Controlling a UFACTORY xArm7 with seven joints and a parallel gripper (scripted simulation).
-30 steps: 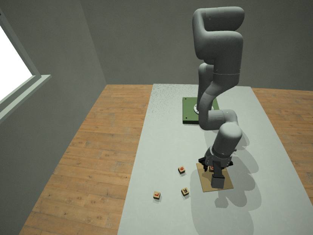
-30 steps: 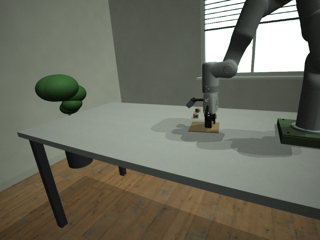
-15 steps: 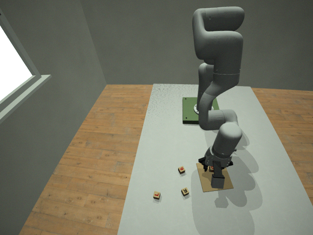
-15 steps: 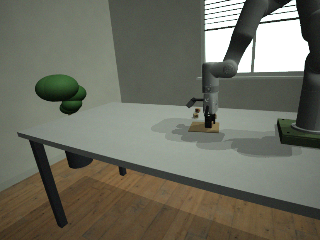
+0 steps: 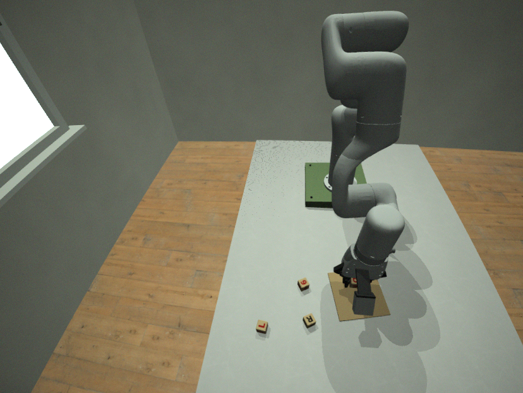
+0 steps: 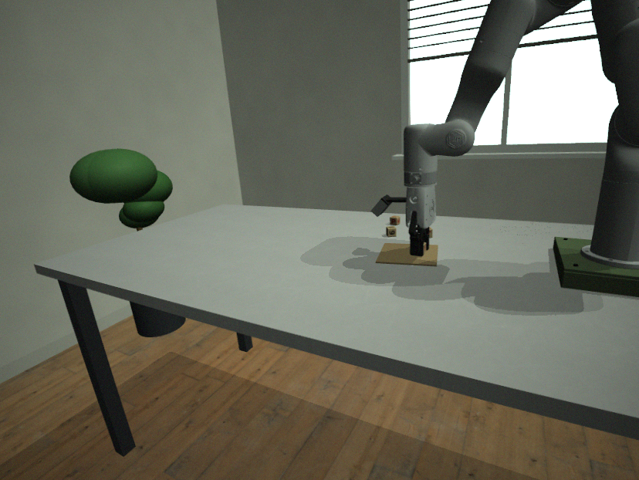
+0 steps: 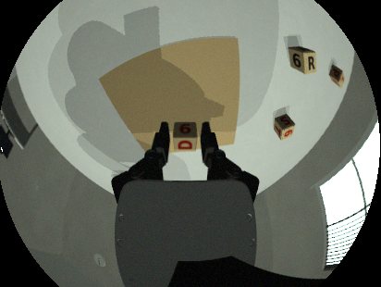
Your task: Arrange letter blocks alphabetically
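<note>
As the gripper (image 5: 357, 282) (image 6: 420, 250) (image 7: 185, 130) straddles the D block (image 5: 354, 281) (image 6: 424, 247) (image 7: 185, 138), three blocks lie off the mat

The tan mat (image 5: 344, 311) (image 6: 392, 255) (image 7: 217, 69) lies flat on the grey surface (image 5: 275, 253) (image 6: 258, 268) (image 7: 259, 28) and carries one block. This is the D block, near the mat's edge on the side of the green base plate (image 5: 313, 179) (image 6: 568, 276); its red D faces up, and a red 6 shows on a side face. The gripper points down over it, about half open, its two fingers standing on opposite sides of the block. In the wrist view a narrow gap shows between each finger and the block, so it has hold of nothing.

The other blocks rest directly on the surface, apart from one another, to the robot's right of the mat. The number block (image 5: 303, 284) (image 6: 430, 232) (image 7: 284, 127) has a red 6 or 9 on top; which digit cannot be told. The R block (image 5: 309, 320) (image 6: 390, 231) (image 7: 302, 60) shows a black R on top, farther from the base. The block with the red L-shaped mark (image 5: 262, 326) (image 6: 394, 220) (image 7: 337, 75) lies farthest from the mat
</note>
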